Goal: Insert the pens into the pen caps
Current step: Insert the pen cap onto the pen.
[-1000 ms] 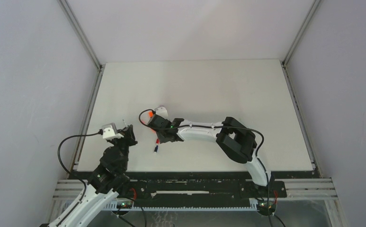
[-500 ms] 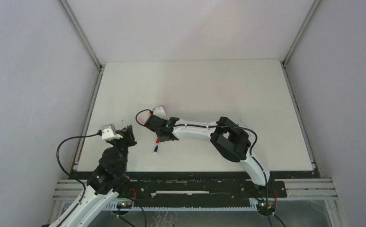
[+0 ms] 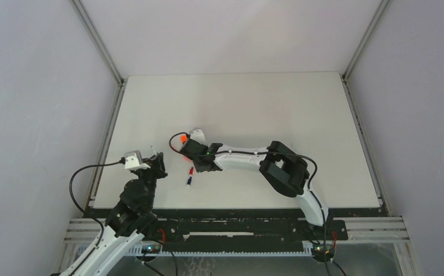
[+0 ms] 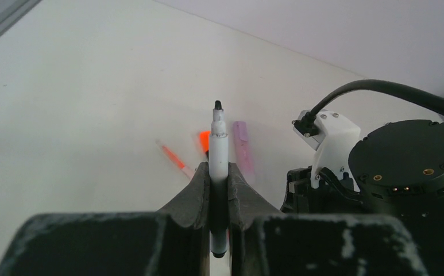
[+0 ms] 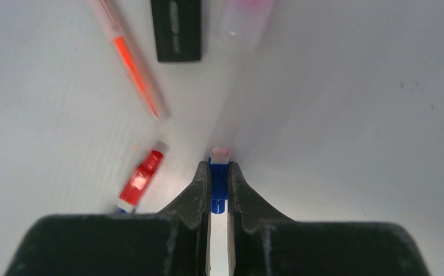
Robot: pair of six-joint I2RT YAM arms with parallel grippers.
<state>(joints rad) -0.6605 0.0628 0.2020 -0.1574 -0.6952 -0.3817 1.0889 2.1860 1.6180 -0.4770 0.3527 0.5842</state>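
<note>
One pale pen, one red pen, one blue pen. Two highlighters: black, lilac. One red cap.

A pale off-white table fills the middle of the overhead view. Plain grey-white walls close it in at 9, 12 and 3 o'clock, and metal strips run up the two far corners. A slotted metal rail lies along the table's 6 o'clock edge. The light is soft and even.
</note>
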